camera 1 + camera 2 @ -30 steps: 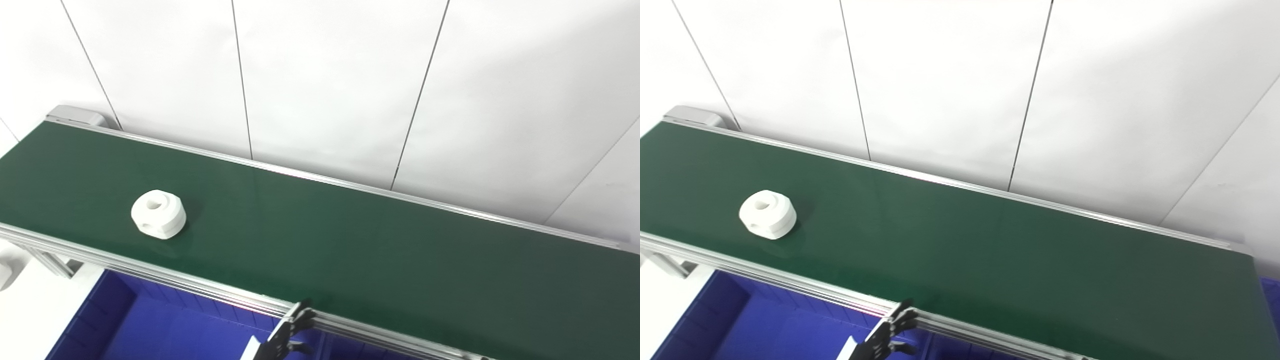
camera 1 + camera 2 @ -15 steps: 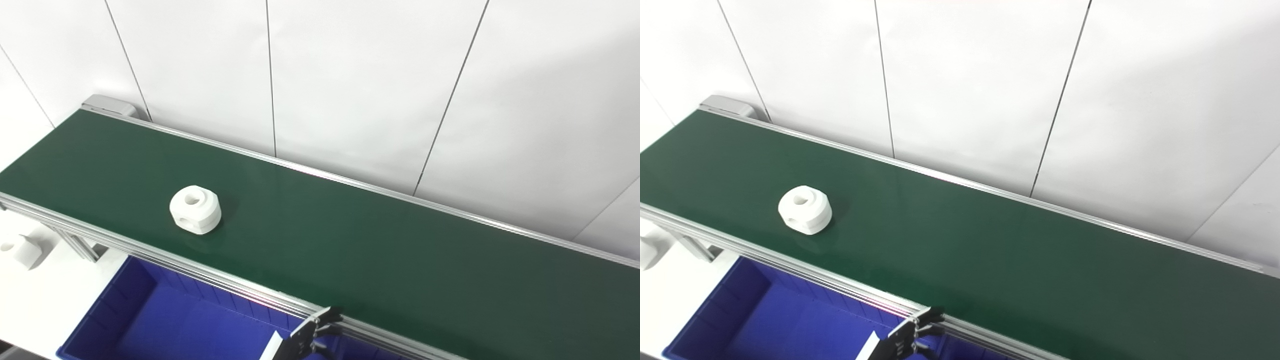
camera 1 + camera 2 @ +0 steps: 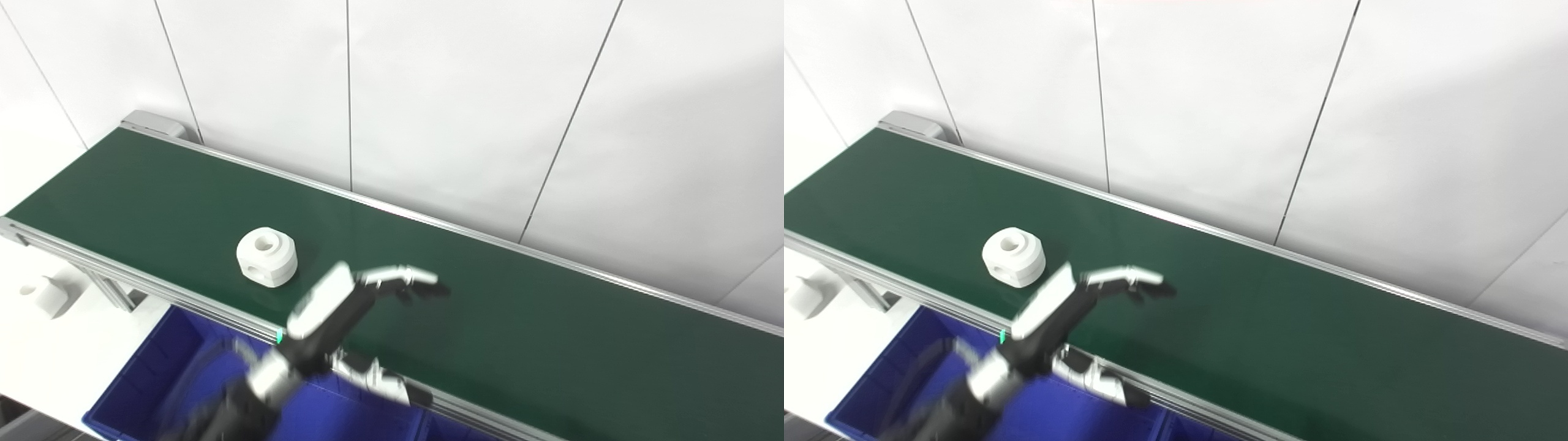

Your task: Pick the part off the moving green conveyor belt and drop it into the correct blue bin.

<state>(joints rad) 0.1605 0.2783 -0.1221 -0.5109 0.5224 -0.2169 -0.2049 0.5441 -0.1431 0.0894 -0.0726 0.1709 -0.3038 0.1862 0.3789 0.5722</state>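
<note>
A white round part [image 3: 267, 257] with a hole in its top lies on the green conveyor belt [image 3: 520, 331], near the belt's front rail at the left. My left hand [image 3: 343, 300] reaches in from the bottom left, blurred by motion. It is open, with its fingers [image 3: 404, 278] stretched out over the belt just right of the part and not touching it. Its thumb hangs low by the front rail. The hand holds nothing. My right hand does not show in either view.
A blue bin [image 3: 153, 373] stands below the belt's front rail at the lower left, partly covered by my arm. A small white block [image 3: 46, 295] sits on the white surface at the far left. A white panelled wall [image 3: 459, 104] rises behind the belt.
The camera has shifted. The part has travelled to the right along the belt. My left hand has risen from the bottom edge and now reaches over the belt beside the part.
</note>
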